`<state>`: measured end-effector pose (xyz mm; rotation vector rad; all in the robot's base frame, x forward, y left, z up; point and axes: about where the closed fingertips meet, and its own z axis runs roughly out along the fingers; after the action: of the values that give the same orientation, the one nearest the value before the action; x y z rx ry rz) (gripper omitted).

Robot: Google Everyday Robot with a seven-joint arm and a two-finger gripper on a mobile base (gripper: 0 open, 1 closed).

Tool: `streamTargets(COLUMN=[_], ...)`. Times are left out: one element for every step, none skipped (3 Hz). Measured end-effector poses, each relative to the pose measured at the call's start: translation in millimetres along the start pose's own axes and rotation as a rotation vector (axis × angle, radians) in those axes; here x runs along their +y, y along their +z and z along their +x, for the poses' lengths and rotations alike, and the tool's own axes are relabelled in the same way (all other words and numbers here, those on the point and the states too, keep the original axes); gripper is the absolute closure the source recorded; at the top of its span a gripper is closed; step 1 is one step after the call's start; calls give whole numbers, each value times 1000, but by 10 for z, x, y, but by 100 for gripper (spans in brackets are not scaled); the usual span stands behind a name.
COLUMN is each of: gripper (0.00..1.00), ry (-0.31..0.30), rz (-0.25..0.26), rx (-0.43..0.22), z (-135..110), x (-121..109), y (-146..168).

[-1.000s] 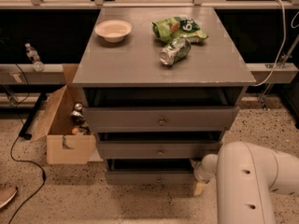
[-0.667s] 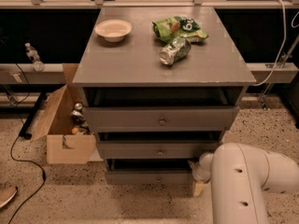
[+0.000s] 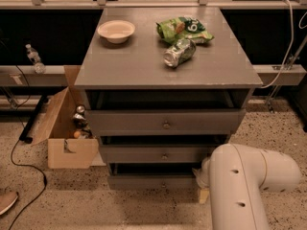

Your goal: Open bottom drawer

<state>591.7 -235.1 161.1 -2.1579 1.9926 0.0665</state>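
The bottom drawer [image 3: 153, 182] is the lowest of three grey drawers, with a shallow flat front and a small round knob [image 3: 163, 184]. There is a dark gap above its front. My white arm [image 3: 249, 186] fills the lower right of the camera view. The gripper [image 3: 200, 175] is down by the right end of the bottom drawer, mostly hidden behind the arm. The middle drawer [image 3: 160, 153] and the taller top drawer [image 3: 165, 121] sit above it.
On the cabinet top [image 3: 124, 61] are a white bowl [image 3: 116, 30], a green chip bag [image 3: 184, 28] and a crushed can [image 3: 179, 52]. An open cardboard box [image 3: 67, 133] with bottles stands on the floor to the left, with a black cable [image 3: 21, 174] beside it.
The arm's white link has shifted slightly and now stands further left at the lower right. The drawers and the things on top have not moved.
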Motion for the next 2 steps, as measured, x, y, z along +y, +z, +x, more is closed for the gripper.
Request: streamTargets(gripper=[19,42], ry=[12,29], rz=[-53,-104], rx=[13,18], z=[26,65], x=[111,238], y=[35,65])
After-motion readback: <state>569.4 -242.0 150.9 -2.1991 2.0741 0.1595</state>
